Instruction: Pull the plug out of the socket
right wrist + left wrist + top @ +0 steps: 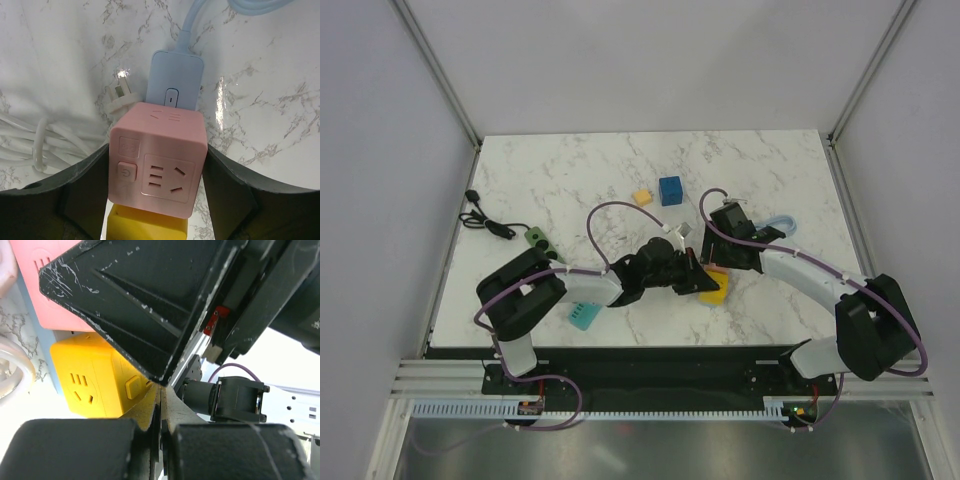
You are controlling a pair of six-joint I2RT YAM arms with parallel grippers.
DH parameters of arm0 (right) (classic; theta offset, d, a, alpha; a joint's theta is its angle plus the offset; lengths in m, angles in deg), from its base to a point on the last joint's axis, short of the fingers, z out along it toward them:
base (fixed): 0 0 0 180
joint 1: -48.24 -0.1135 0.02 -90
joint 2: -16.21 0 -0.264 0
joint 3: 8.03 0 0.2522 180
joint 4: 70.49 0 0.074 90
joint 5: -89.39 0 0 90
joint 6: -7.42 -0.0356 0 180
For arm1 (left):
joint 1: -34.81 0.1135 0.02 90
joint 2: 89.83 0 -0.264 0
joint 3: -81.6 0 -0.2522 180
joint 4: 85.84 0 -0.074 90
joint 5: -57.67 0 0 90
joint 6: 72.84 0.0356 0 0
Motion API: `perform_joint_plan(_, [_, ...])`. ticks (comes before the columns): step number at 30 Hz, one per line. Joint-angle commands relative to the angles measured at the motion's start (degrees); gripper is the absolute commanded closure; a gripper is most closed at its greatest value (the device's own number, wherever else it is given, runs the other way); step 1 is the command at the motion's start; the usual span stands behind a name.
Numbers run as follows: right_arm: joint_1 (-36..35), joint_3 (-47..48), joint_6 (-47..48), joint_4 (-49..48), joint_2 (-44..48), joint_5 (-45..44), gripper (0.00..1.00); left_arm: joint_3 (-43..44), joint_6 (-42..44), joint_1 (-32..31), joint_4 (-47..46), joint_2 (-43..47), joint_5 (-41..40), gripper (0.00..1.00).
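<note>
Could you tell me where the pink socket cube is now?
Right wrist view, mid-frame: the pink socket cube sits between the fingers of the right gripper, against the yellow cube, the blue power strip's end at its far side.

On my left wrist feed, the left gripper (161, 407) fills the near edge, its black fingers (75, 450) pressed together with only a thin slit between them. Just past their tips sits the yellow socket cube (95, 385), its outlet holes and square button facing me, and the pink socket cube (50, 295) is right behind it. The right gripper's scratched black finger (150, 300) slants across the top against the pink cube, and a white cable (12, 370) lies on the marble table (15, 322) at the left.
</note>
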Motion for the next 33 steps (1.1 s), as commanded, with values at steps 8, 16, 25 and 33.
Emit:
perform_joint_plan(8, [-0.4, 3.0, -0.6, 2.4, 0.2, -4.3, 0.62, 1.1, -0.4, 0.0, 12.2, -2.9, -5.2, 0.98])
perform_joint_plan(16, [-0.3, 4.6, 0.3, 4.5, 0.7, -5.1, 0.67, 2.4, -0.9, 0.0, 13.9, -4.2, -5.3, 0.98])
perform_joint_plan(25, [-0.4, 5.0, 0.2, 4.8, 2.5, -5.1, 1.00, 2.8, -0.7, 0.0, 15.6, -3.7, -5.6, 0.98])
perform_joint_plan(33, [-0.2, 4.4, 0.5, 4.9, 4.4, -5.2, 1.00, 3.0, 0.3, 0.4, 16.2, -4.4, -6.0, 0.98])
